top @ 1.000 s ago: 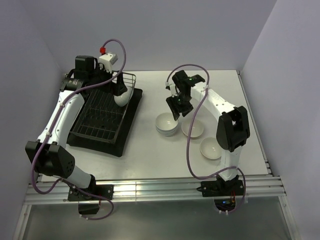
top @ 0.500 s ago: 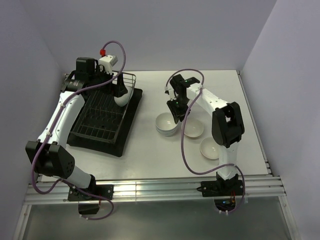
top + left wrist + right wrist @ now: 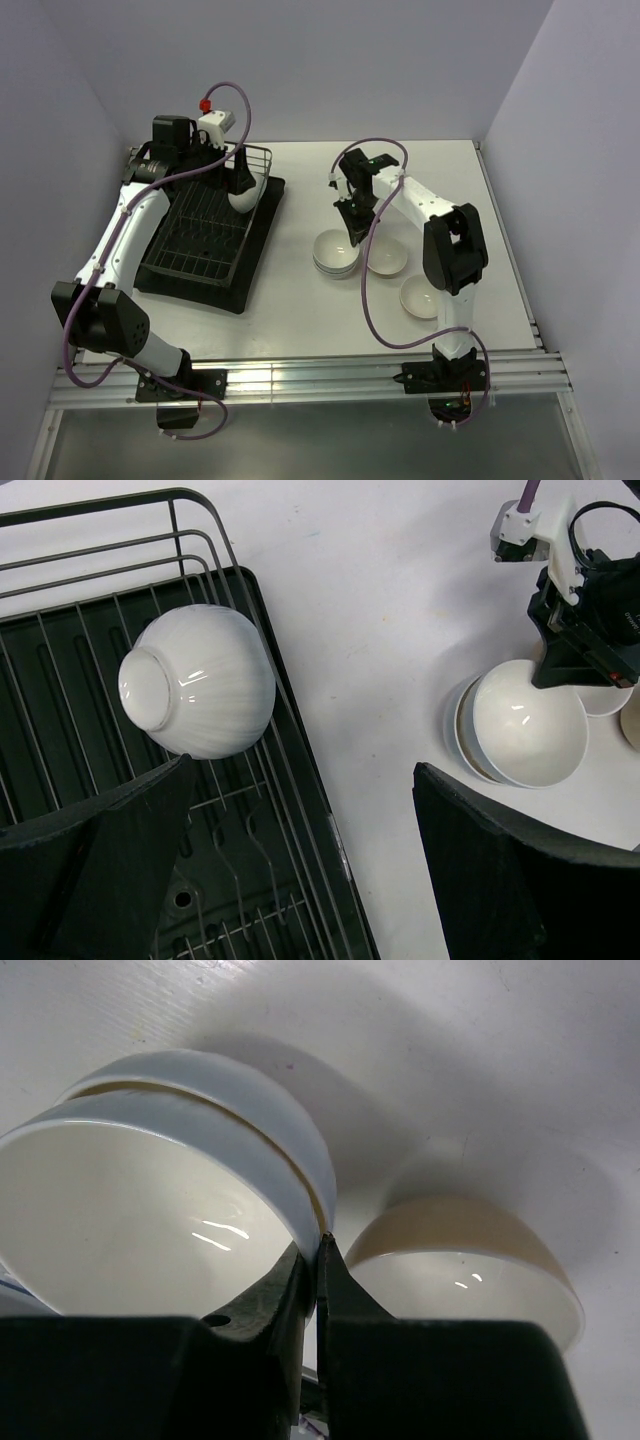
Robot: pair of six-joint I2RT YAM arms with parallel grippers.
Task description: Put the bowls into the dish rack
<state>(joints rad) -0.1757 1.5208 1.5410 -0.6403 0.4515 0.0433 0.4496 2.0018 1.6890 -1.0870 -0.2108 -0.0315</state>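
One white bowl (image 3: 243, 193) lies on its side in the dish rack (image 3: 200, 235), underside toward my left wrist camera (image 3: 200, 680). My left gripper (image 3: 300, 780) hangs open above the rack's right edge, nothing between its fingers. Two stacked bowls (image 3: 335, 252) sit on the table right of the rack. My right gripper (image 3: 318, 1245) is shut on the near rim of the top bowl (image 3: 130, 1200), one finger inside, one outside. The lower bowl (image 3: 250, 1090) shows behind it. A tan-sided bowl (image 3: 460, 1250) stands just to the right.
Another bowl (image 3: 421, 298) sits on the white table nearer the right arm's base. The rack rests on a flat black tray (image 3: 255, 265). A purple cable (image 3: 368, 290) loops beside the right arm. Walls enclose the table on three sides.
My right gripper has dropped onto the stacked bowls and closed on the top bowl's rim. The left arm and the bowl in the rack have not moved.
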